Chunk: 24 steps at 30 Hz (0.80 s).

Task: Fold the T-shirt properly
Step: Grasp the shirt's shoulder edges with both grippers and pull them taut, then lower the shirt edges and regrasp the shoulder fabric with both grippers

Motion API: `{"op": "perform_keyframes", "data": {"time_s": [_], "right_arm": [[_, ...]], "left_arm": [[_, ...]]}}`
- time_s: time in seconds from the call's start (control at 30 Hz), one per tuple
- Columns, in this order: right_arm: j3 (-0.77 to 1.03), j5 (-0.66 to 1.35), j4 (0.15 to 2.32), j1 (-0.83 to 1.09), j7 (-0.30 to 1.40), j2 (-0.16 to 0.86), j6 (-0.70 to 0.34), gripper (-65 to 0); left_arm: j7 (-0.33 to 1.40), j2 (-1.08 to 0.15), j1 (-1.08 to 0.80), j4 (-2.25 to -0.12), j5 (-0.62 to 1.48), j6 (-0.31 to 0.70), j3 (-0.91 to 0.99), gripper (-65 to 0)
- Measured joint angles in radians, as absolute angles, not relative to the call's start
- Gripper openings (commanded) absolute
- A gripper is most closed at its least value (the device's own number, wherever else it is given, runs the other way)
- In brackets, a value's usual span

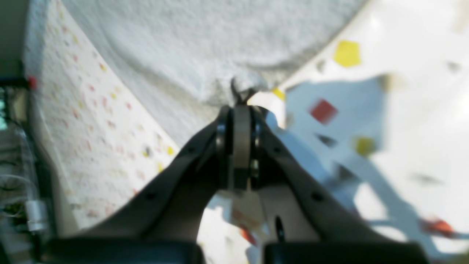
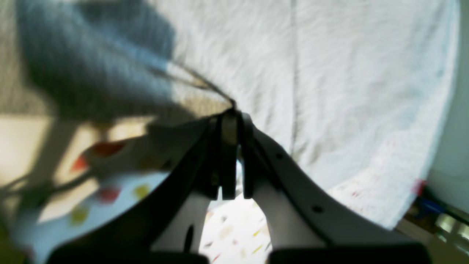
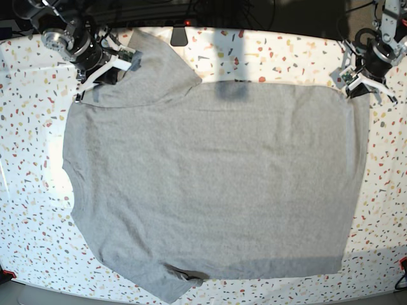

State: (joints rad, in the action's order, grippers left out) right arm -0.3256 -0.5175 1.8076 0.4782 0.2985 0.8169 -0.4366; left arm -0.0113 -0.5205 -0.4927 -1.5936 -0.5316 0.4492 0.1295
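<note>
Both grippers pinching T-shirt (image 3: 210, 178) edges

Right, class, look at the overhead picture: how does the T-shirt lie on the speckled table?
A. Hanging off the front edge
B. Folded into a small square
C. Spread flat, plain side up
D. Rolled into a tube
C: the T-shirt lies spread open across the table, one grey layer with no print showing and no fold made yet.

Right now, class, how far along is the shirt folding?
Done: the plain grey cotton T-shirt lies spread flat on the speckled white table. In hand: the left hand and right hand each pinch a far corner. Left: every fold.
</note>
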Motion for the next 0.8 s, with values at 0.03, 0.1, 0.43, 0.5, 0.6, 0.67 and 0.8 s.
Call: {"op": "perform_keyframes", "data": {"time_s": [0.03, 0.1, 0.43, 0.5, 0.6, 0.67, 0.8], "right_arm": [[-0.318, -0.491, 1.827, 0.49, 0.323, 0.836, -0.446, -65.0], [-0.289, -0.469, 1.864, 0.535, 0.344, 0.853, -0.449, -65.0], [-0.066, -0.387, 2.007, 0.802, 0.342, 0.859, -0.448, -65.0], [-0.03, -0.384, 2.026, 0.863, 0.343, 0.859, -0.453, -65.0], [0.009, -0.384, 2.054, 0.937, 0.342, 0.859, -0.45, -65.0], [0.024, -0.383, 2.067, 0.98, 0.339, 0.859, -0.444, -65.0], [0.035, -0.382, 2.086, 1.025, 0.342, 0.86, -0.395, -65.0]], "left_arm": [[-0.003, -0.52, -0.515, -1.618, -0.504, 0.463, 0.147, -65.0], [-0.009, -0.516, -0.569, -1.668, -0.439, 0.472, 0.185, -65.0], [-0.023, -0.518, -0.751, -1.829, -0.305, 0.472, 0.33, -65.0], [-0.026, -0.517, -0.783, -1.845, -0.287, 0.47, 0.345, -65.0], [-0.023, -0.505, -0.827, -1.866, -0.288, 0.469, 0.361, -65.0], [-0.023, -0.489, -0.853, -1.88, -0.287, 0.471, 0.368, -65.0], [-0.039, -0.462, -0.877, -1.897, -0.29, 0.471, 0.381, -65.0]]}}
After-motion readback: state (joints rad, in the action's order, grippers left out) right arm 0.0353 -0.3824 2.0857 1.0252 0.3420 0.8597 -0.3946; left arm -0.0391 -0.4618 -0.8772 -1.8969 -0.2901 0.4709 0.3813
